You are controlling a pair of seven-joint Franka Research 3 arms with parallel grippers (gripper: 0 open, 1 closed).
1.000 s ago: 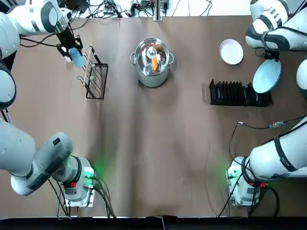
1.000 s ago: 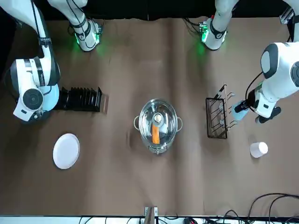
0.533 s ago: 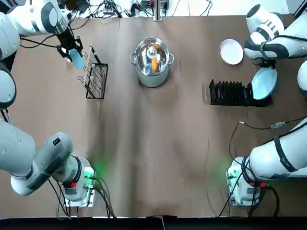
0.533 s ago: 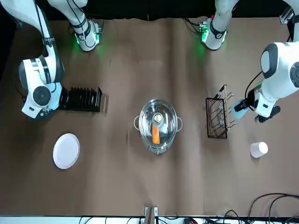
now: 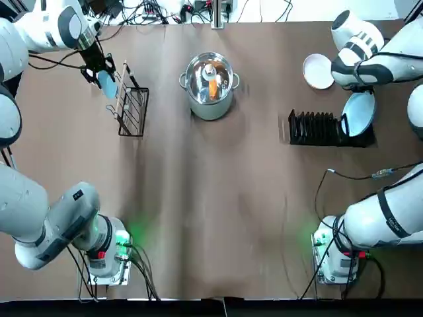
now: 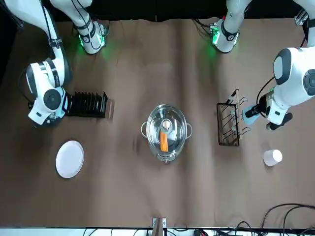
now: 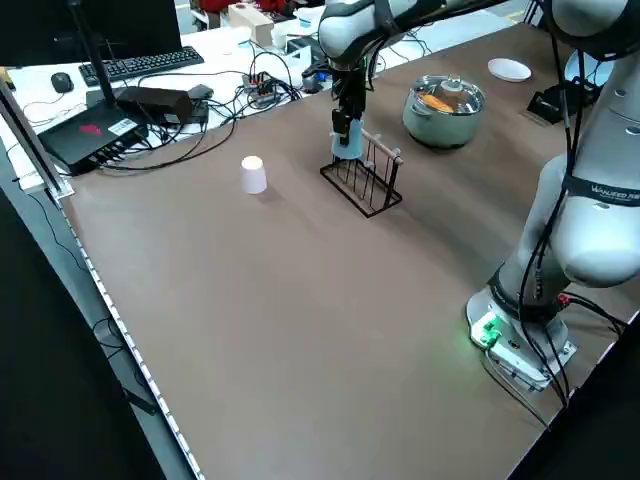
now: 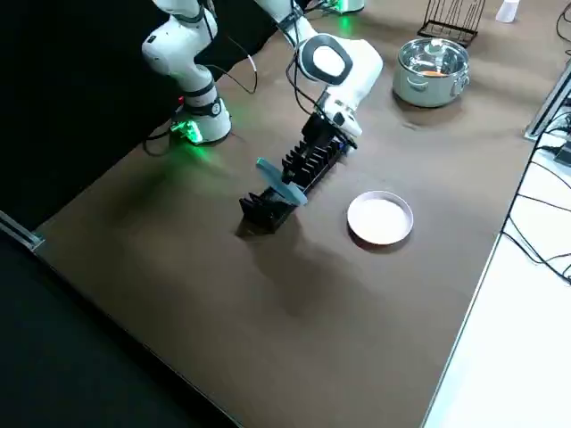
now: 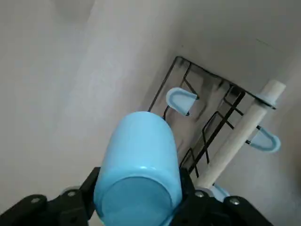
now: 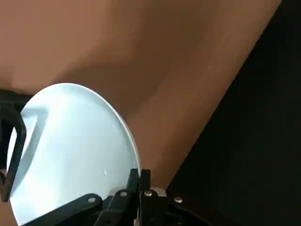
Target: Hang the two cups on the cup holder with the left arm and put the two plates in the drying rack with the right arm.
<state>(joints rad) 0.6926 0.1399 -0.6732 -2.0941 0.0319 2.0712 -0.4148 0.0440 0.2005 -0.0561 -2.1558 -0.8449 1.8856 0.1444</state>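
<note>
My left gripper [image 5: 98, 69] is shut on the light blue cup [image 5: 106, 82], held just left of the cup holder [image 5: 131, 104], close to its wooden bar. In the left wrist view the cup [image 9: 138, 169] hangs in the gripper before the holder's blue-tipped pegs [image 9: 181, 100]. The white cup [image 6: 272, 157] stands upside down on the table beyond the holder. My right gripper [image 10: 139, 179] is shut on the rim of the light blue plate [image 5: 357, 113], which hangs tilted over the right end of the black drying rack [image 5: 316, 127]. The white plate [image 5: 318, 70] lies flat behind the rack.
A steel pot [image 5: 210, 84] with an orange item inside stands at the back middle of the table, between the holder and the rack. Cables [image 5: 350, 175] trail near the right arm's base. A keyboard and cables [image 7: 140, 66] sit beyond the table's far edge.
The right arm has carried the light blue plate left and down onto the rack's right end. The left gripper has nudged the blue cup slightly toward the holder.
</note>
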